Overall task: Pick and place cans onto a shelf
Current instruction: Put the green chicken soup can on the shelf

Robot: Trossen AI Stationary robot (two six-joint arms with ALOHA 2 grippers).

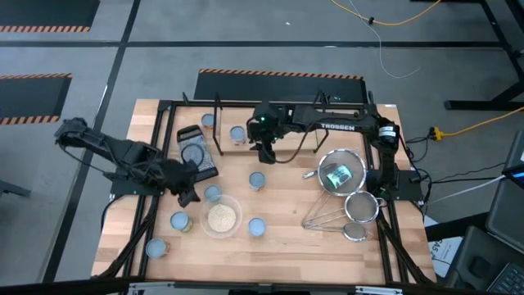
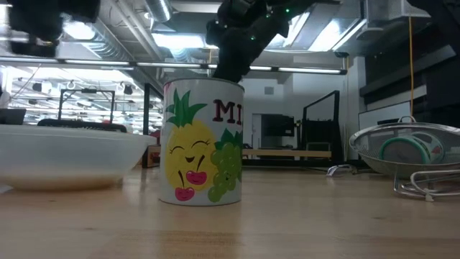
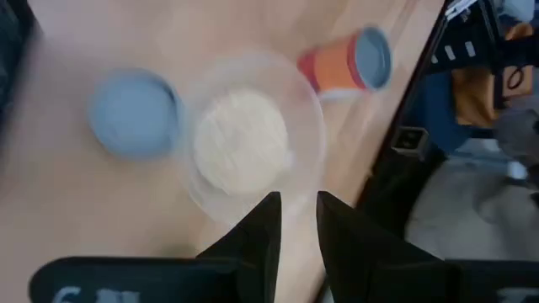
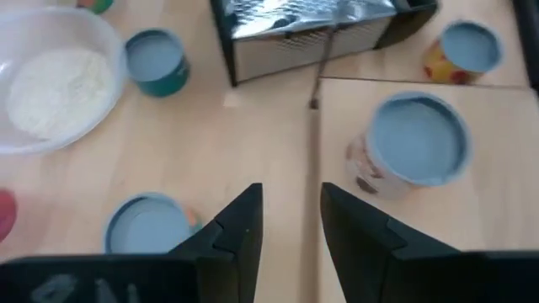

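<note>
1. Cans sit scattered across the light wooden tabletop [image 1: 295, 238]; small short tins with pale blue-silver tops, one at frame centre [image 1: 257, 179], others at lower left and lower centre of the overhead picture.
2. At upper centre, the long light-wood shelf with black wire supports [image 1: 246, 123] carries one tin already, showing in the right wrist picture.
3. Right gripper [image 1: 267, 152] hangs just below the shelf's front edge, jaws apart and holding nothing.
4. Left gripper [image 1: 187, 195] hovers at centre left beside a clear round bowl of pale grains [image 1: 221, 218], fingers [image 3: 261, 231] parted a little around empty air.
5. A silver box grater [image 1: 196, 154] lies near the shelf's left end.
6. Risks as judged: the left arm, so close to the bowl, could nudge it and spill grains; a descent off-centre might tip a tin; the right arm could clip the shelved tin.
</note>
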